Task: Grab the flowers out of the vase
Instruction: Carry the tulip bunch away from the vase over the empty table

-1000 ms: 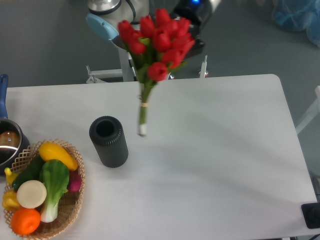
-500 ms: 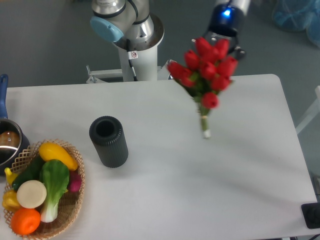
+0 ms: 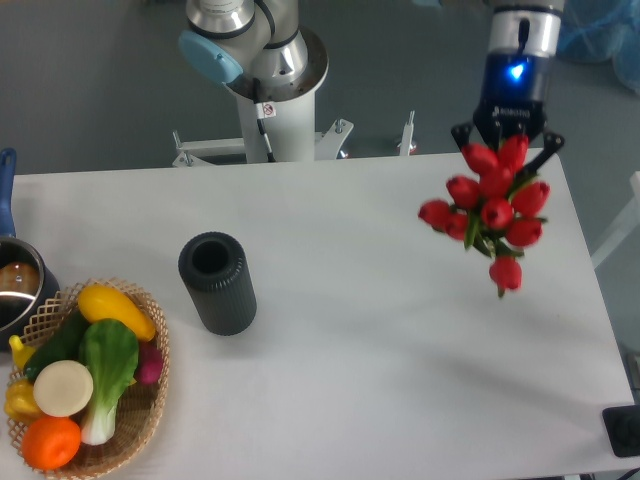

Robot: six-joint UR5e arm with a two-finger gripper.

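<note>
Swung right since earlier frame, claw (image 3: pixel 506 135) pinching flowers (image 3: pixel 489 210) hanging below it; vase (image 3: pixel 217 282) far left of claw. Risk: bunch slipping from grip mid-swing.

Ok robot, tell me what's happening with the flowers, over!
Hand shut on flowers, held over table's right side. Vase empty, upright. Nothing in the way.

A woven wicker basket (image 3: pixel 150 400) is set at the front left corner of the white table (image 3: pixel 380 360), and toy vegetables are piled in it: a yellow squash (image 3: pixel 115 308), a green leafy bok choy (image 3: pixel 107 365), a pale round slice (image 3: pixel 63 388) and an orange piece (image 3: pixel 50 442). Just behind it, at the left edge, a dark pot (image 3: pixel 15 285) with a blue handle (image 3: pixel 6 190) is partly cut off. A small black object (image 3: pixel 622 430) is seen at the front right corner.
</note>
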